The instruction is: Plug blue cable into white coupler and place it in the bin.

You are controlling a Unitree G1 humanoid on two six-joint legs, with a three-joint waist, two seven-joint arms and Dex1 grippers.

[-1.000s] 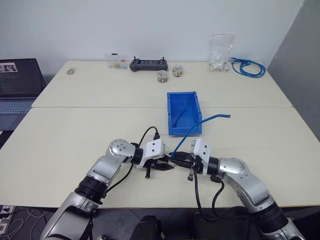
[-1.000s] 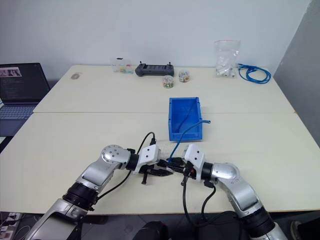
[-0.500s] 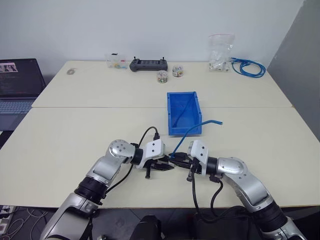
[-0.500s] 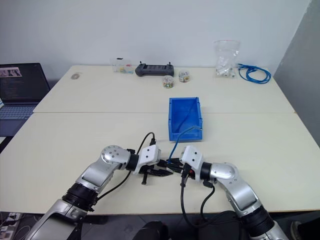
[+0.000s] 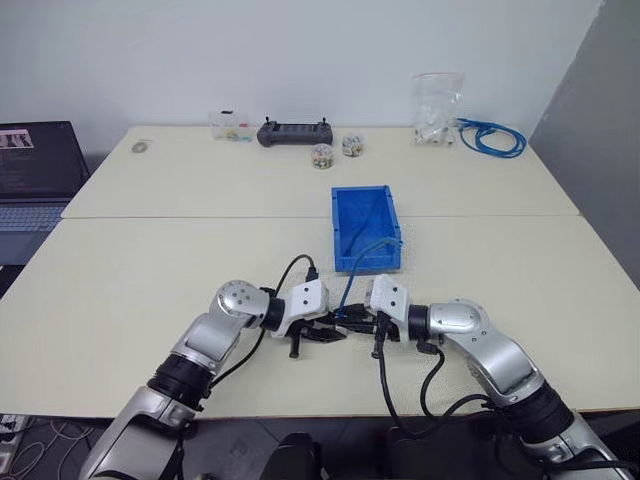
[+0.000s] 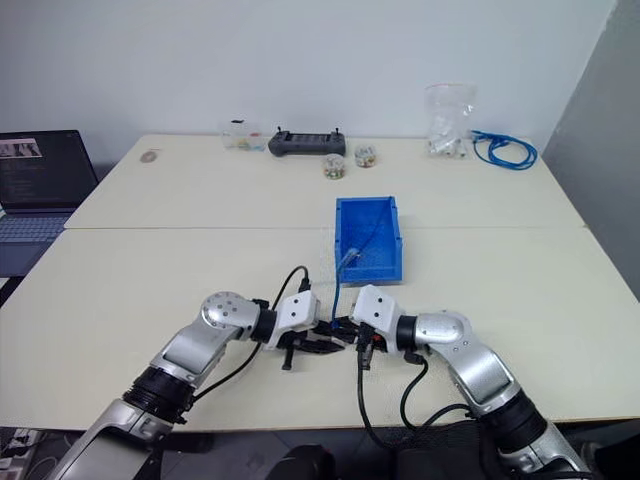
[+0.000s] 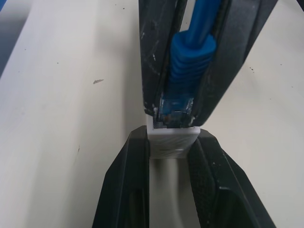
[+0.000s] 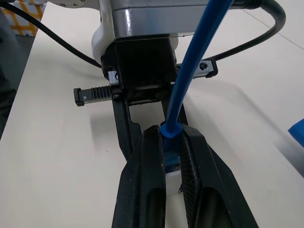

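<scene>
Plug meets socket, nose to nose above near table edge. Left gripper (image 7: 173,142) clamped on white coupler (image 7: 173,141), socket facing straight at opposing jaws. Right gripper (image 8: 172,142) clenched on blue cable (image 8: 190,71) just behind plug, cable's long axis in line with coupler. Plug tip at socket mouth, possibly partly in; seating hard to judge. Slack arcs up and away into air, bin beyond both grippers, open table (image 5: 150,270) between.
</scene>
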